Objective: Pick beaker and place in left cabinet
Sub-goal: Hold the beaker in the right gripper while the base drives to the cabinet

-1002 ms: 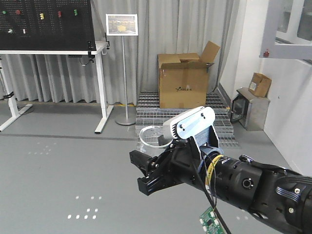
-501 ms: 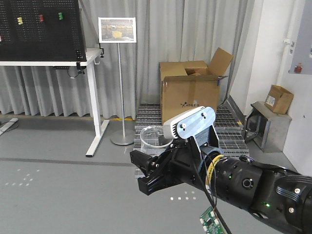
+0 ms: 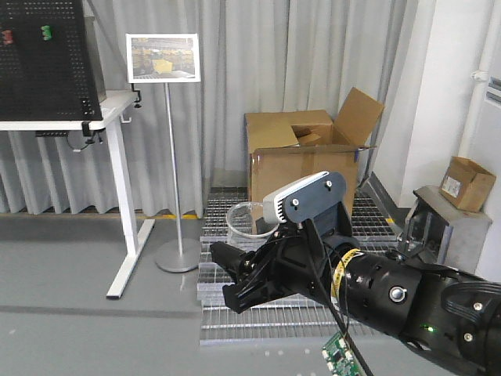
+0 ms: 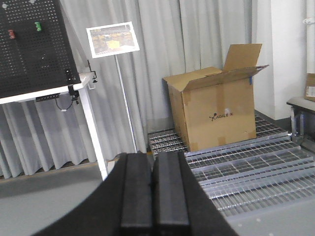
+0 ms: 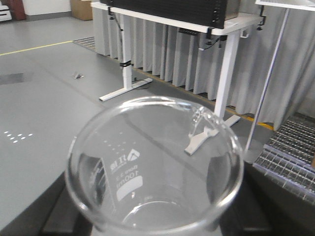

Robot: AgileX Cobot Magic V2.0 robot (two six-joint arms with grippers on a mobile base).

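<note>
1. The right gripper (image 3: 229,276) is black with two fingers, and it is closed around the small clear glass beaker with a flared rim (image 5: 155,167). A dark finger shows at each side of the glass, low in the right wrist view.
2. The beaker is up in the air in that gripper, above the grey floor. Its open mouth faces the white and silver camera box (image 3: 305,200) on the wrist. It is empty, and small white marks and print show on its wall.
3. In the front view the beaker's rim shows just above the black fingers.
4. The left gripper (image 4: 152,196) is closed all the way. Its two flat black pads press together with no gap, and it holds nothing.
5. A big brown cardboard box with open flaps (image 3: 301,153) stands on the silver metal grating platform (image 3: 258,317), near its back edge and close to the grey curtains (image 3: 235,70).
6. A framed picture sign on a thin metal pole (image 3: 163,57) stands on the floor just left of the grating. Left of it, a white table (image 3: 113,108) carries a black pegboard (image 3: 43,55).
7. At the right, a small brown cardboard box (image 3: 468,182) sits on top of a grey metal case (image 3: 450,227).
8. A small green circuit board (image 3: 338,354) hangs on a wire under the black arm
</note>
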